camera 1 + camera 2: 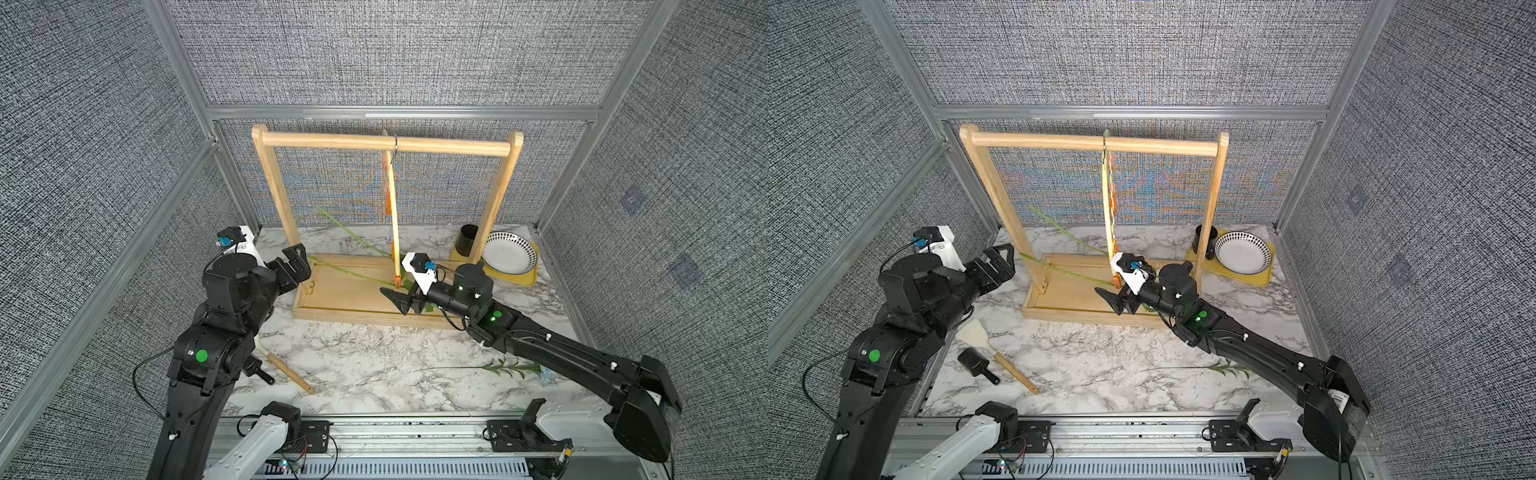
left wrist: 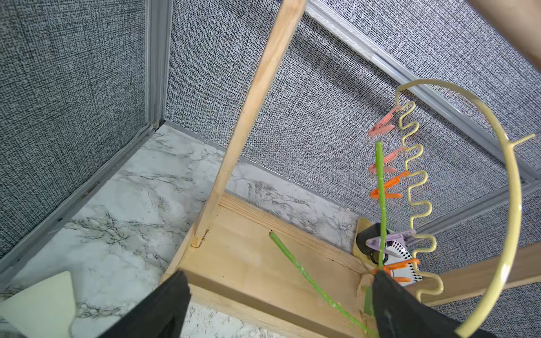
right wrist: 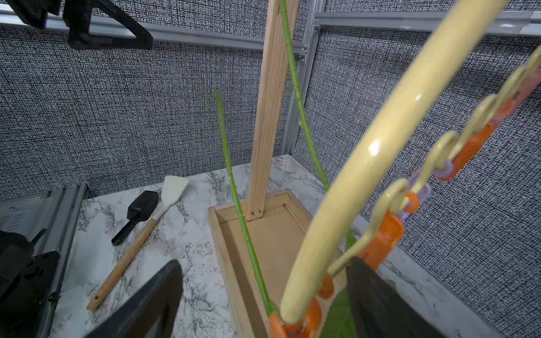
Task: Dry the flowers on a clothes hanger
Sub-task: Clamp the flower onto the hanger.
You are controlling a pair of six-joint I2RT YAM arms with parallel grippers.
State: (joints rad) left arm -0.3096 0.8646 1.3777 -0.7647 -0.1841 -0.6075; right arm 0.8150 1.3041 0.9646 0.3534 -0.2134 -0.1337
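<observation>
While left hand (image 1: 300, 264) and right hand (image 1: 401, 302) gape, grey walls (image 1: 395, 54) enclose the marble tabletop (image 1: 365, 357).

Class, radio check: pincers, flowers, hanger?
Left pincer open by wooden rack. Right pincer open around pale yellow arched hanger's low end. Two green stems there; thin leafy stem on marble tabletop.

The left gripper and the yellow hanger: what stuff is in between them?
In both top views, the wooden rack's left post and two slanting green flower stems lie between the open left gripper and the clothes hanger.
</observation>
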